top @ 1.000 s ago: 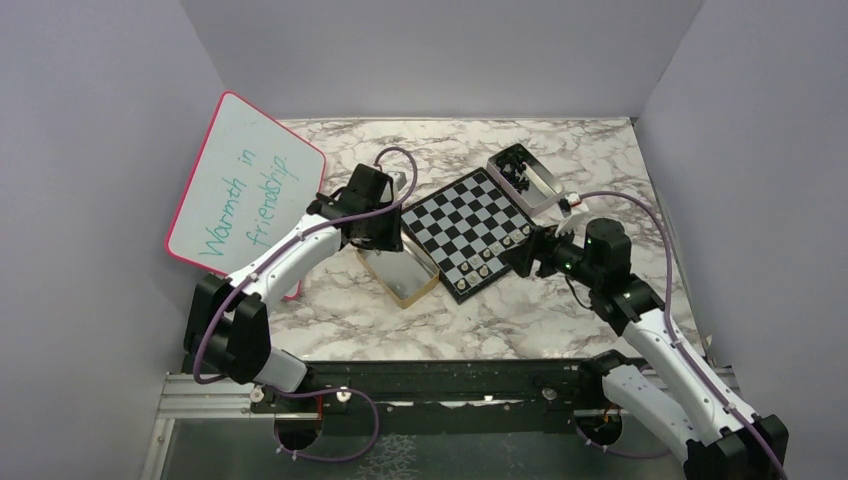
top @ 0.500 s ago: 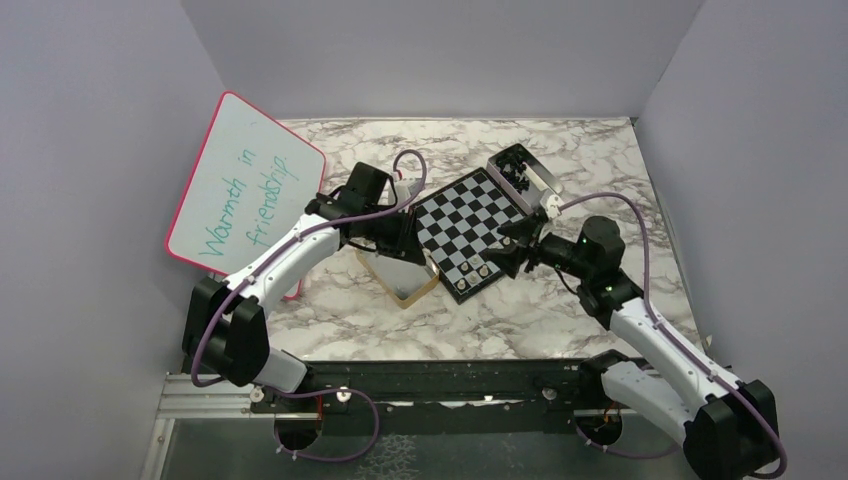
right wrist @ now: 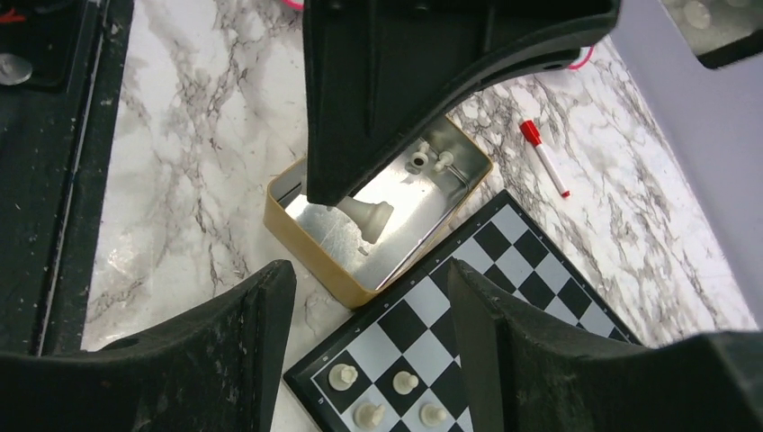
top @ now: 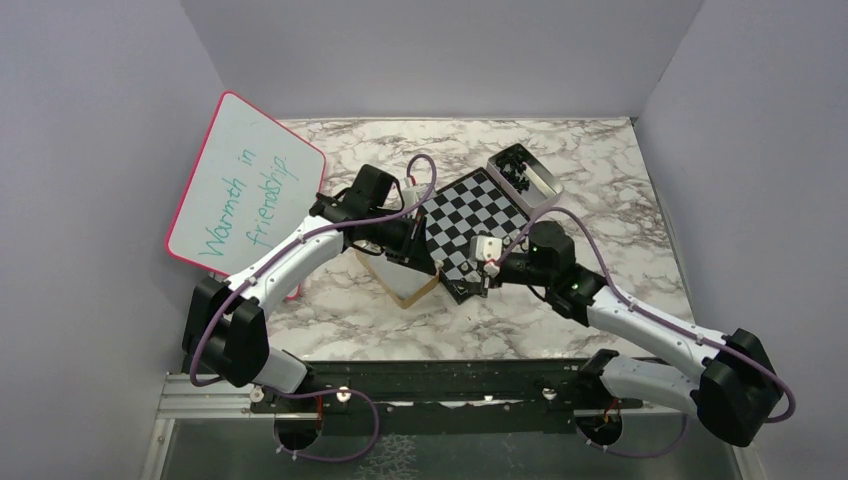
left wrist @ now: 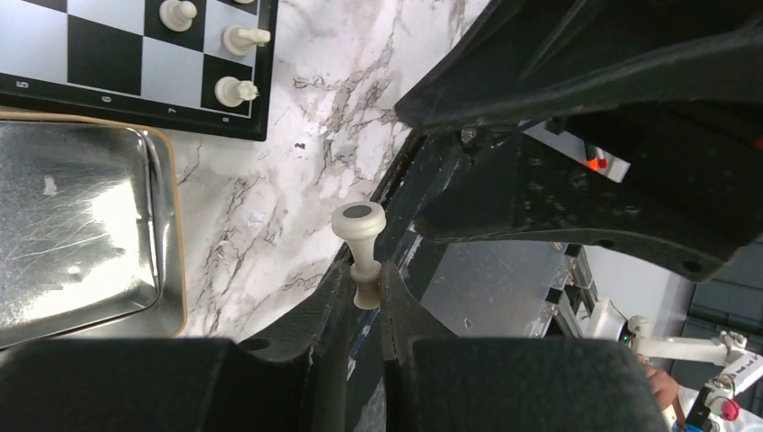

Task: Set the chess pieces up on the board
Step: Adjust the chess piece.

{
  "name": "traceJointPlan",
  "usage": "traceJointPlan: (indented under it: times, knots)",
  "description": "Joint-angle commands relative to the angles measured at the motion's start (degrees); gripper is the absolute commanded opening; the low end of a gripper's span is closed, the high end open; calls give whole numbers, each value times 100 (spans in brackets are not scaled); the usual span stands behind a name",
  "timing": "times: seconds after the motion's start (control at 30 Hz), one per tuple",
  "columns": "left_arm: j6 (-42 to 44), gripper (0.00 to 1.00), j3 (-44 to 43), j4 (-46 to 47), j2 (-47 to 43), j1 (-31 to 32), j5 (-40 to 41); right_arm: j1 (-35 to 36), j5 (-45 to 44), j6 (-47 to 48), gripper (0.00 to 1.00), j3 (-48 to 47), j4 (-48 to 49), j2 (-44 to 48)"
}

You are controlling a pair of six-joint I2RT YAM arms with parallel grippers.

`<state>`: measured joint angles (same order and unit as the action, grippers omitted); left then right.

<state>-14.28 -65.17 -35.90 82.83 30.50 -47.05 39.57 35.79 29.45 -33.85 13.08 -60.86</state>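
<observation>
The words "Warmth in friendship" are handwritten in green marker on the pink-framed whiteboard [top: 245, 195]. They are set in two slanting lines, "Warmth in" above "friendship", and can be read plainly from the top view. On the black rim of the board [left wrist: 135, 101], the small white numerals 5, 6 and 7 are printed in a row, one beside each square along that edge, as seen from the left wrist.
</observation>
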Motion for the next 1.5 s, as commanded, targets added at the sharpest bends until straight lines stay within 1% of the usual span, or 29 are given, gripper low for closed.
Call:
traceJointPlan:
  times: [0.0, 0.13, 0.3, 0.5, 0.6, 0.73, 0.87, 0.93, 1.0, 1.07, 1.13, 1.2, 1.33, 1.47]
  knots:
    - [86, 11, -90, 143, -49, 35, -415, 255, -373, 940, 66, -148, 105, -137]
    - [59, 11, -101, 144, -30, 48, -523, 431, -511, 1418, 63, -192, 125, -211]
    - [65, 11, -20, 142, -9, 68, -492, 586, -534, 1892, 61, -350, -107, -369]
    - [57, 10, -9, 141, -7, 82, -496, 801, -514, 2353, 52, -520, -354, -635]
    - [26, 11, -28, 137, -29, 88, -473, 909, -643, 2478, 48, -520, -374, -685]
    - [5, 10, -32, 137, -97, 88, -496, 985, -719, 2525, 38, -513, -387, -725]
    - [-8, 10, 10, 144, -166, 88, -473, 1004, -938, 2304, 23, -467, -334, -700]
    - [-69, 16, 13, 141, -195, 88, -317, 1009, -1021, 2015, 16, -454, -324, -671]
    - [-205, 25, -9, 199, -275, 88, 4, 1009, -1188, 1378, 12, -394, -118, -629]
    - [-497, 33, -28, 392, -384, 79, 364, 1008, -1477, 573, 11, -295, 235, -553]
    - [-947, 38, -31, 708, -508, 79, 594, 1009, -1672, 2, 11, -227, 386, -434]
    - [-1377, 40, -20, 1063, -638, 79, 798, 1008, -1919, -601, 9, -119, 653, -316]
    - [-2111, 41, 190, 1834, -923, 79, 1049, 1004, -2566, -1883, 8, 70, 1073, -169]
    - [-2335, 41, 316, 2159, -993, 82, 1075, 1009, -3035, -2987, 7, 301, 1574, -143]
